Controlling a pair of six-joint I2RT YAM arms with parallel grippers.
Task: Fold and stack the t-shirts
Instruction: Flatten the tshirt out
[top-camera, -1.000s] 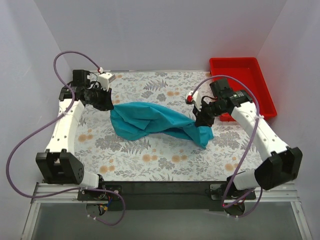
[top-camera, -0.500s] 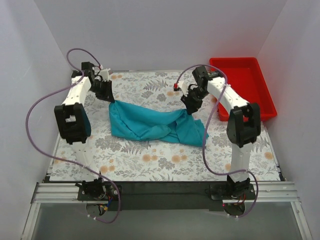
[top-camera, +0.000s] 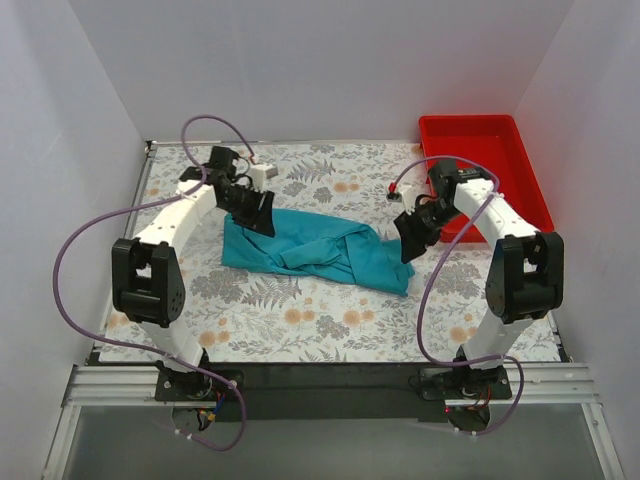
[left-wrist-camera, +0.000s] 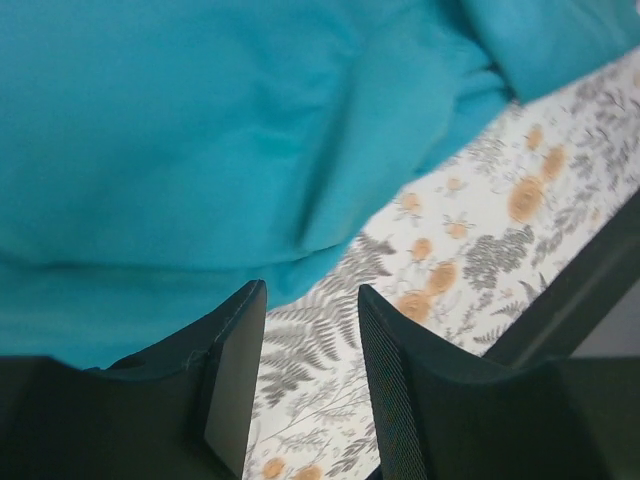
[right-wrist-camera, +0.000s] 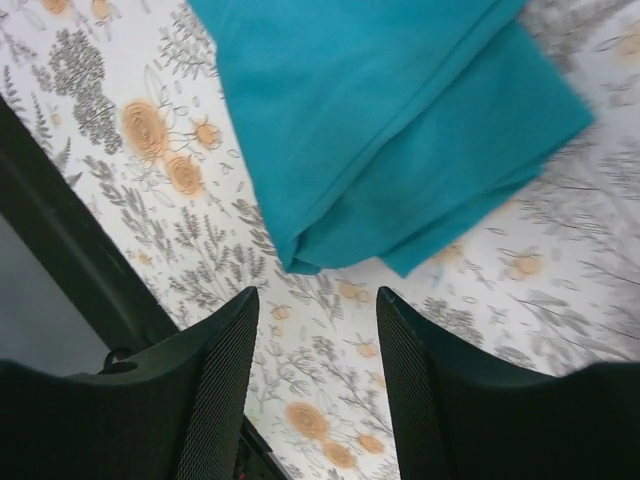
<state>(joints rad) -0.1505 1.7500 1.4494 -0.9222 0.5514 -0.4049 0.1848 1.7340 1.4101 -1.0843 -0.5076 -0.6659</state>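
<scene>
The left tool (top-camera: 258, 212) hangs open and empty at the left end of the crumpled teal-blue fabric t-shirt (top-camera: 320, 250), which lies long from left to right on the flower-patterned desk (top-camera: 300, 312); the right tool (top-camera: 408, 235), open and empty too, is at its right end

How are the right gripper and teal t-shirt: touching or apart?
Apart. The right wrist view shows the open right gripper holding nothing, with floral tablecloth visible between it and the teal t-shirt.
</scene>
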